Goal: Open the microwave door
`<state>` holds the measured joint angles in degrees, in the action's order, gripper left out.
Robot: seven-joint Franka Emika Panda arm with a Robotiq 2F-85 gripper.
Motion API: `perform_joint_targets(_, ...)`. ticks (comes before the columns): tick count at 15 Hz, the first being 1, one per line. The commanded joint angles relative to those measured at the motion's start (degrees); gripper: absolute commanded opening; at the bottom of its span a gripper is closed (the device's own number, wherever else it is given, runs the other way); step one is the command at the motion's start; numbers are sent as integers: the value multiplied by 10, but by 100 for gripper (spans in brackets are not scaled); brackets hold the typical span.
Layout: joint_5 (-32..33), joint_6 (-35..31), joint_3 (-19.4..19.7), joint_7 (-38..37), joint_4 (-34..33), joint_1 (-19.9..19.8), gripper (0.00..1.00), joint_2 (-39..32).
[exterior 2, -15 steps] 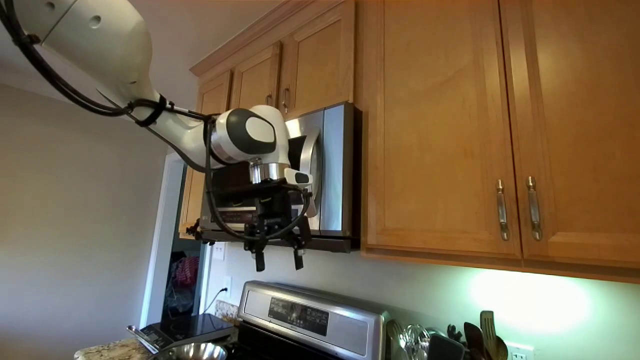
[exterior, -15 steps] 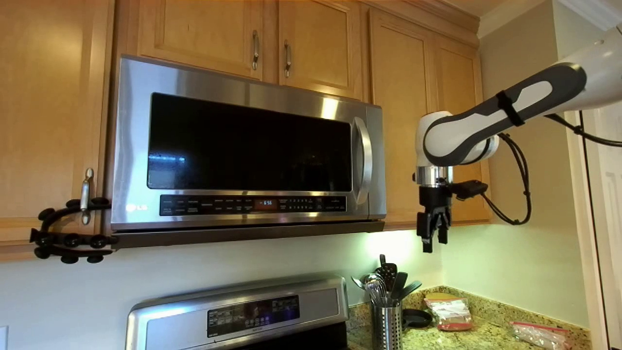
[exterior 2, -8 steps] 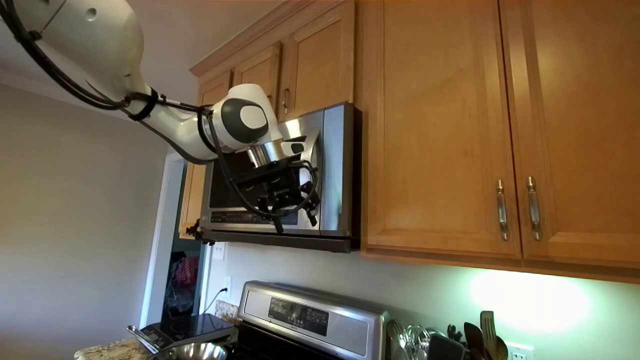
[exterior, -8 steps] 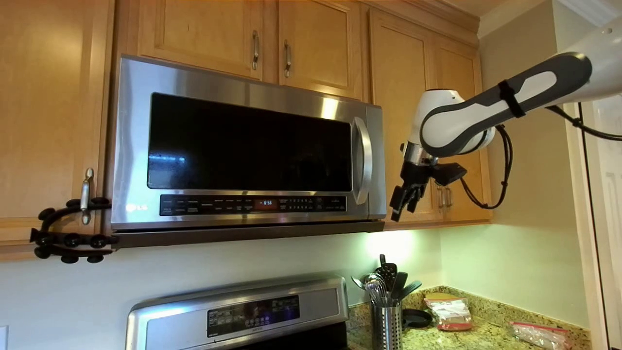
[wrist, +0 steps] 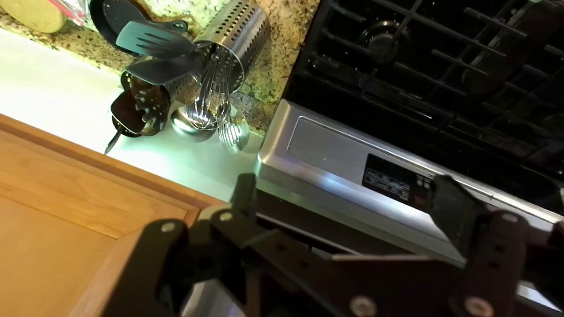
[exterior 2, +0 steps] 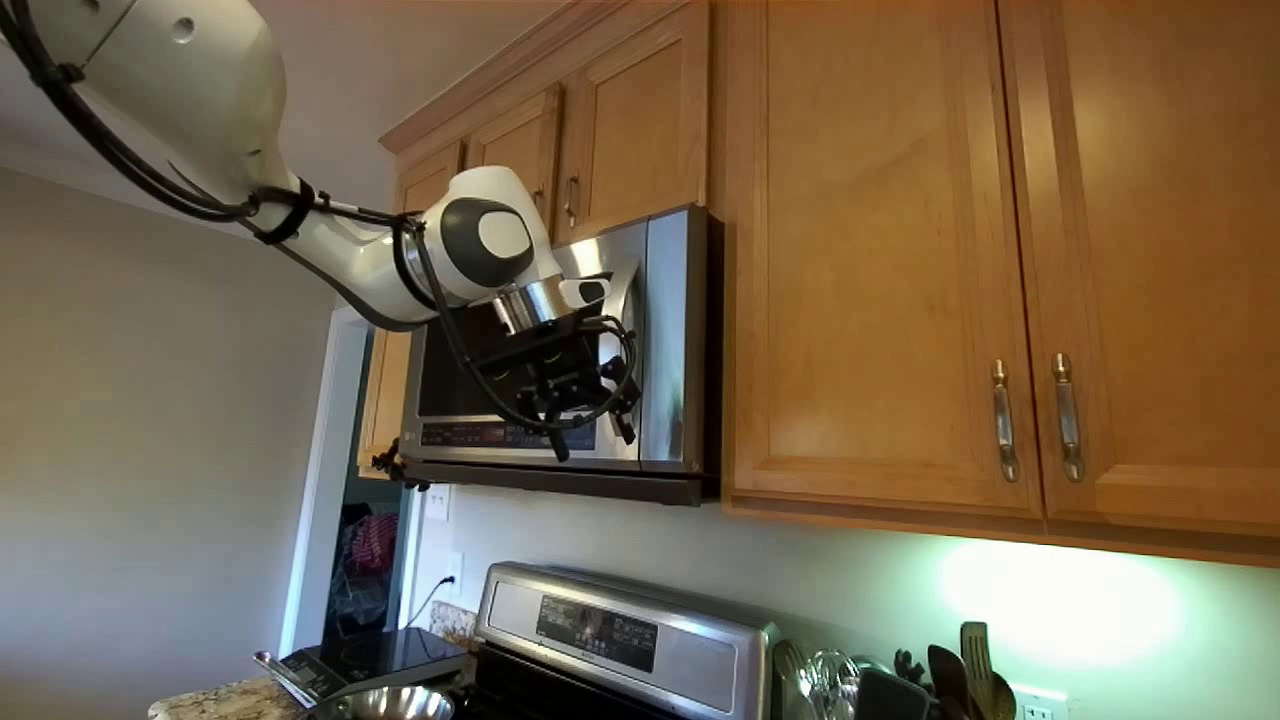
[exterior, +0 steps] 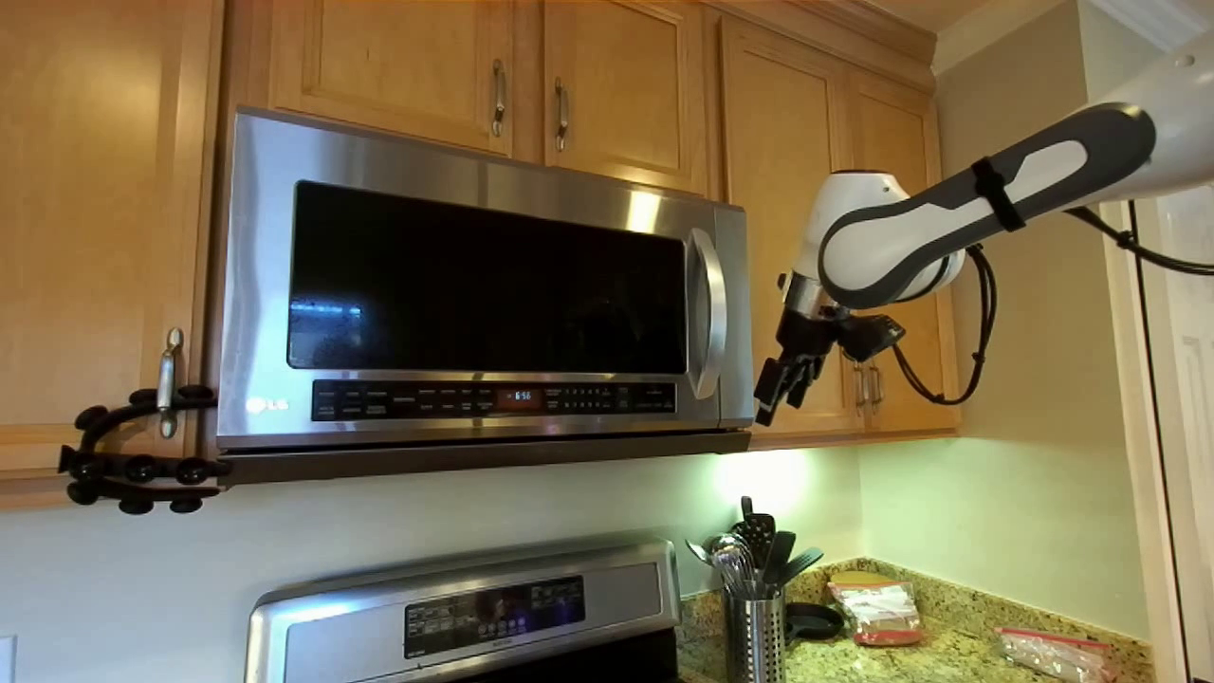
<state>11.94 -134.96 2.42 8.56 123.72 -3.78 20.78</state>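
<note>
The microwave door [exterior: 484, 285] is a steel panel with a black glass window and a strip of buttons below. It is shut; in an exterior view the arm partly hides it [exterior 2: 450, 385]. Its curved steel handle [exterior: 711, 313] stands upright at the door's right side and also shows partly in an exterior view [exterior 2: 622, 300]. My gripper [exterior: 780, 408] is tilted, fingers down toward the microwave, in front of it near the handle's lower end, with nothing held. It is open in an exterior view [exterior 2: 594, 444] and in the wrist view [wrist: 345, 181], fingers wide apart. I cannot tell its exact distance from the handle.
Light wooden cabinets [exterior: 787, 142] surround the microwave. The steel stove panel [exterior: 351, 634] is below, also in the wrist view [wrist: 326, 145]. A perforated utensil holder [exterior: 756, 631] stands beside the stove. A black jointed stand [exterior: 142, 467] hangs at a cabinet handle on the left.
My gripper has risen from hanging straight down and tilted toward the microwave, nearer the handle. In the last half second it moved only slightly further. The door has not moved.
</note>
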Motion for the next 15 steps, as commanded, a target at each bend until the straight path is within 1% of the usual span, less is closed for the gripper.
perform_joint_targets(1, 14, -76, -9, -57, -2, -10, 100, -10)
perform_joint_targets(3, 26, -125, -17, -88, -7, -18, 100, -14)
perform_joint_targets(5, 44, -157, -30, -124, -16, -30, 100, -17)
perform_joint_targets(7, 54, -171, -45, -154, -27, -37, 100, -16)
perform_joint_targets(9, 44, -167, -54, -172, -41, -33, 100, -13)
perform_joint_targets(12, 68, -189, -77, -233, -57, -53, 100, -12)
perform_joint_targets(15, 109, -215, -98, -293, -71, -87, 100, -15)
